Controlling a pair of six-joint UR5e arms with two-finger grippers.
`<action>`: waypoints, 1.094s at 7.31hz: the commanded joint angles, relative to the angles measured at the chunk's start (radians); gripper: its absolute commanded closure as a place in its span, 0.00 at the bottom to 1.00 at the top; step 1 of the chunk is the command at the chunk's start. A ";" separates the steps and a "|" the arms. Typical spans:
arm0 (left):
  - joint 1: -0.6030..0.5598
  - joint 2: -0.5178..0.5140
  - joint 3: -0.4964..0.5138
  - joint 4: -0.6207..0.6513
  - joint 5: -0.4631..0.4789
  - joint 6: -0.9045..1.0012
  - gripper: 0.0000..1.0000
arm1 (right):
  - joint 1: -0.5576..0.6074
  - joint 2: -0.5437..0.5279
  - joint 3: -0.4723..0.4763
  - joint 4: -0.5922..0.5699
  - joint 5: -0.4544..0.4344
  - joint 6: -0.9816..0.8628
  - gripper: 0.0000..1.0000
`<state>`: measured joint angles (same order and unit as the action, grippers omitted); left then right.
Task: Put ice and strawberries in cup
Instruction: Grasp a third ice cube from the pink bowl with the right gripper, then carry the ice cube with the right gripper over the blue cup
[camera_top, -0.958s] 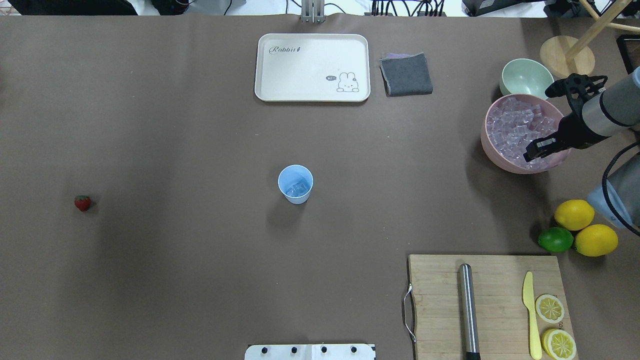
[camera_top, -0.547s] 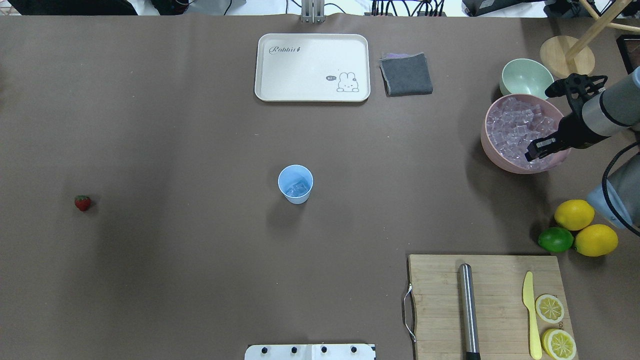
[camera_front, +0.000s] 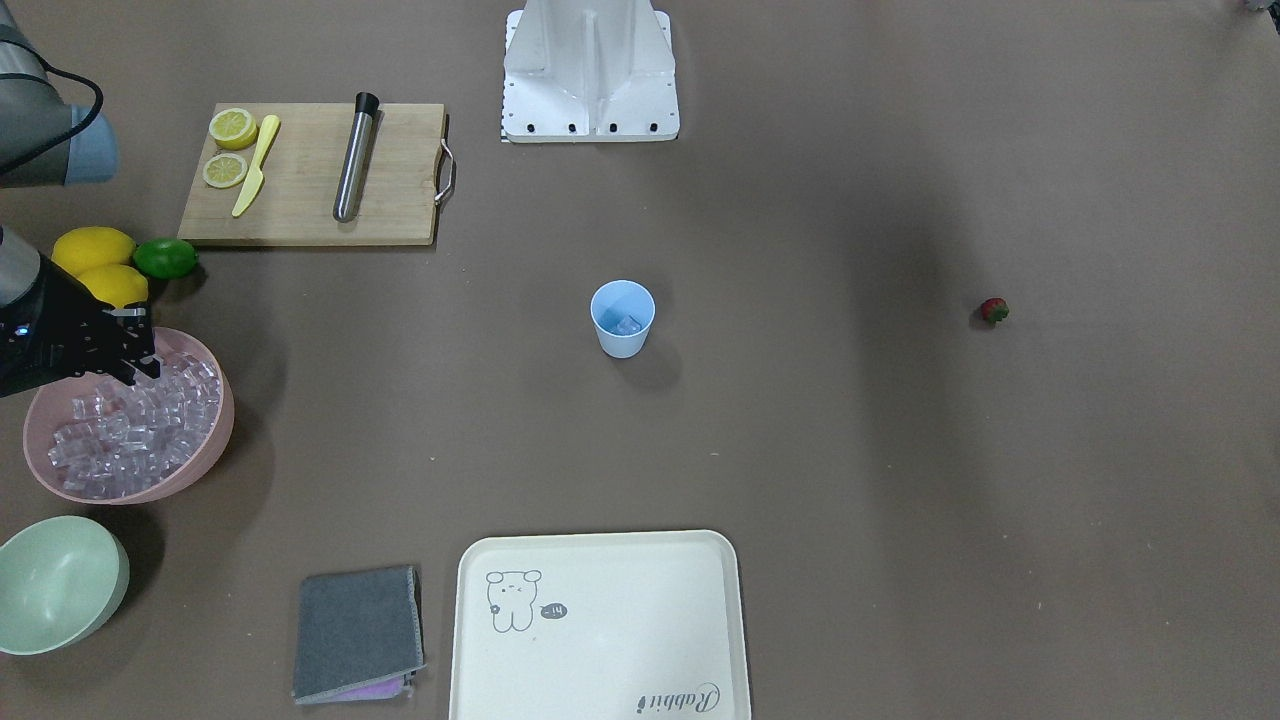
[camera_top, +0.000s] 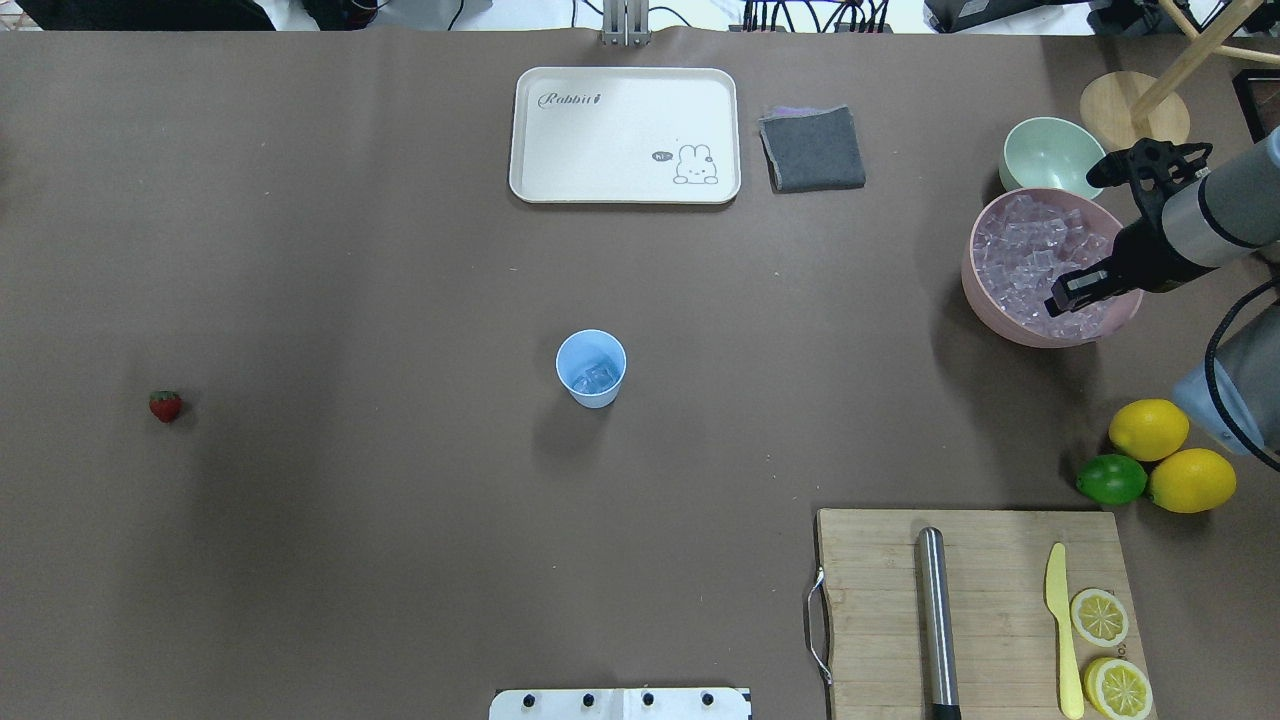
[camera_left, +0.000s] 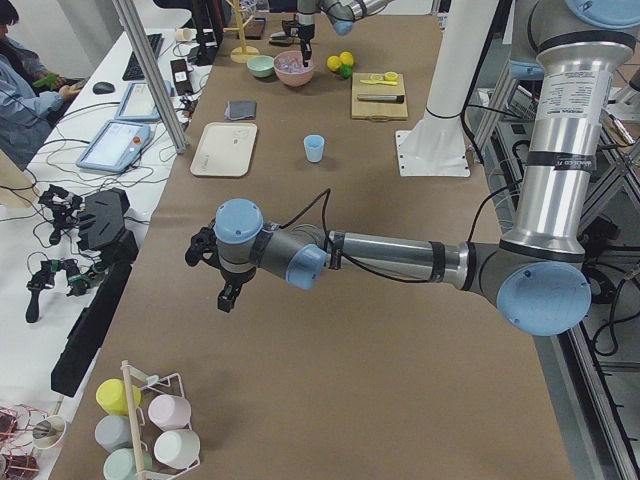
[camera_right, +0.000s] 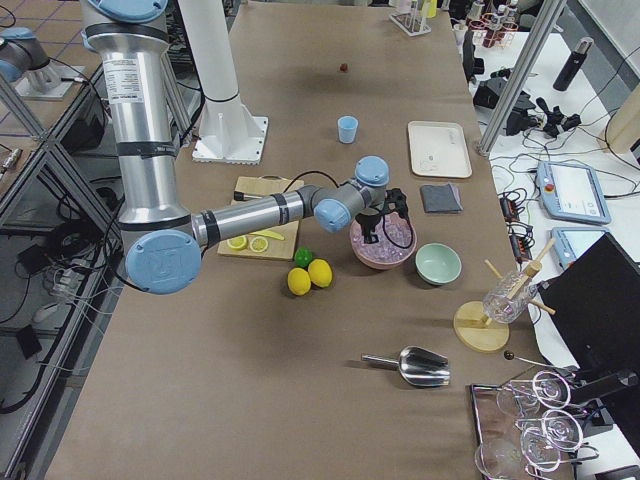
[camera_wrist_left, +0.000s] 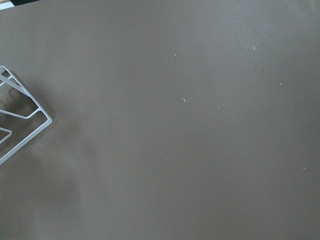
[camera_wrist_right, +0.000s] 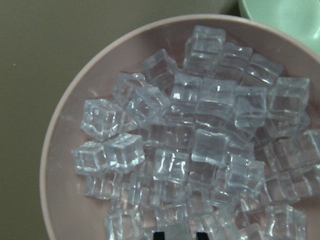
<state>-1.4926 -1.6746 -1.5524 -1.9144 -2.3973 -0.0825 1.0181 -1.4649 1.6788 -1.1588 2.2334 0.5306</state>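
Overhead exterior shows the right pincer (camera_top: 1060, 298) low over the ice (camera_top: 1020, 250) in the pink bowl (camera_top: 968, 275) near the right end of the counter (camera_top: 400, 250), tips slightly apart about a cube, grip impossible to tell, as is the state of the left pincer (camera_left: 228, 298); the cup (camera_top: 591, 368) stands at the middle, the strawberry (camera_top: 165, 405) near the left end.

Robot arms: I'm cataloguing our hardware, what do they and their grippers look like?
The left arm and right arm are silver tubes with pale blue joint caps and black bands. A black cable trails along each forearm. The left gripper and right gripper are black.
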 joint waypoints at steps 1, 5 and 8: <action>0.002 -0.001 0.002 0.000 0.001 0.000 0.02 | 0.019 0.012 0.031 -0.047 0.035 0.000 0.84; 0.000 -0.001 0.000 0.000 0.001 0.000 0.02 | 0.010 0.337 0.094 -0.425 0.035 0.154 0.89; 0.000 0.001 0.002 0.000 0.000 0.001 0.02 | -0.102 0.466 0.096 -0.444 -0.050 0.365 0.91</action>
<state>-1.4925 -1.6742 -1.5512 -1.9144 -2.3964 -0.0825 0.9607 -1.0542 1.7722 -1.5898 2.2240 0.8138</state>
